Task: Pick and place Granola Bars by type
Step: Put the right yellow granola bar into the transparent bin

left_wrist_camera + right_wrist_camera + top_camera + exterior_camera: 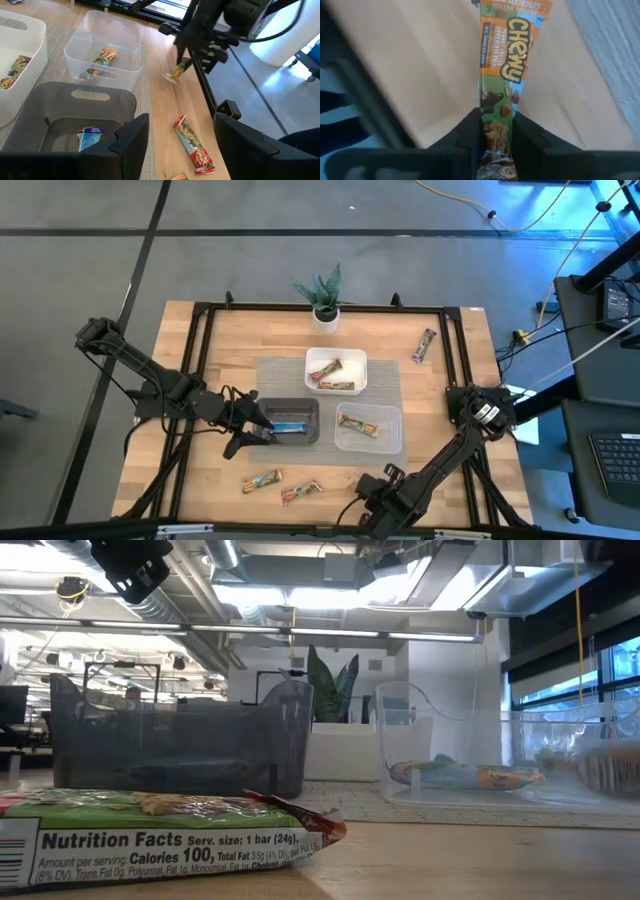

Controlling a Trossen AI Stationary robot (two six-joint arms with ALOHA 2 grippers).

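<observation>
**Carry the held bar to its matching tray**

Your right gripper is clamped on an orange-and-green wrapped Chewy granola bar above the table's 5 o'clock edge. Lift clear, then swing toward 12 o'clock over the clear plastic tray. Left gripper hangs spread beside the dark grey tray.

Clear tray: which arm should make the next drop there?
Right. The right gripper is shut on a Chewy bar, lifted near the clear tray; the left gripper is open over the black tray.

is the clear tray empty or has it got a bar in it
Not empty. The clear rectangular plastic tray holds one orange-and-green wrapped granola bar, lying flat on its floor; the left wrist view shows the same single bar inside.
</observation>
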